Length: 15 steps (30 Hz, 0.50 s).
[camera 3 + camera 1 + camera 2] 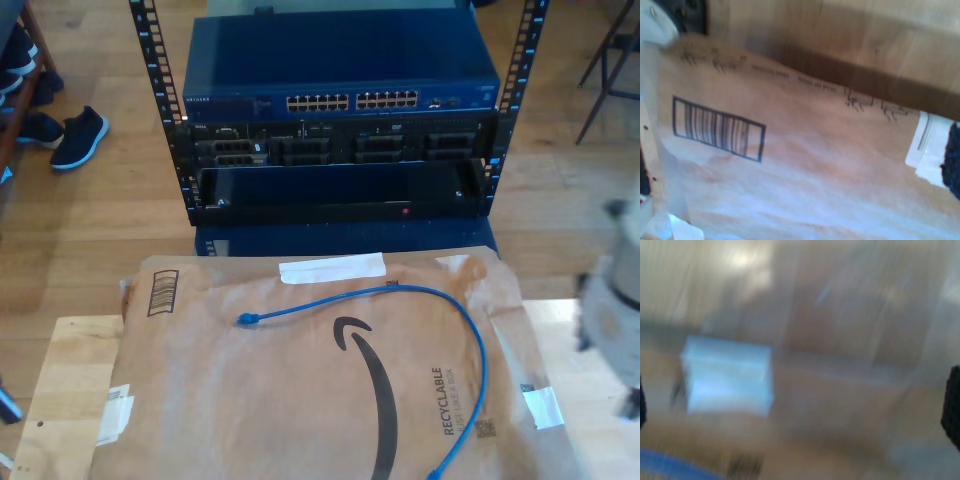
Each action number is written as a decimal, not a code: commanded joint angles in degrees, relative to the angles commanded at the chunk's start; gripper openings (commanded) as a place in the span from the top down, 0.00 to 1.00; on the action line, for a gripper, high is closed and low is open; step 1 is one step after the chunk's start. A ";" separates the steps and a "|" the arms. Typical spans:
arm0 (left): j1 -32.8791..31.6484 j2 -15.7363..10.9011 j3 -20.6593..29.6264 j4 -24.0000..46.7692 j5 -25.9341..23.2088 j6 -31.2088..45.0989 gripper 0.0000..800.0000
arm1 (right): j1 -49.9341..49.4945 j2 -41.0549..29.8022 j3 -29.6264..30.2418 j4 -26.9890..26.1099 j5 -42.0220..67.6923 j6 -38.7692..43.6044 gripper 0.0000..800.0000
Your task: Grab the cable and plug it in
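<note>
Where the brown paper mailer (300,400) covers the wooden table (60,370), the cable (470,340) lies loose on top of it, a thin bright blue arc (one plug (245,320) toward the exterior view's left, the other end at the lower edge). Bare paper surrounds it on all sides. Beyond the mailer's far edge stands a dark blue network switch (340,75) in a rack. A blurred arm (610,300) sits at the exterior view's right. My first gripper and my second gripper are both wide open.
</note>
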 joint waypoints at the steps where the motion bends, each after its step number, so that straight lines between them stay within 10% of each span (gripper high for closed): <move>1: -1.49 0.44 0.00 0.00 -0.88 -1.67 0.00 | 2.64 2.02 -2.02 0.35 -0.09 1.93 0.01; 15: -3.43 6.15 -3.16 -8.97 -5.89 -5.36 0.00 | 18.11 33.49 -21.63 12.13 -20.22 9.49 0.01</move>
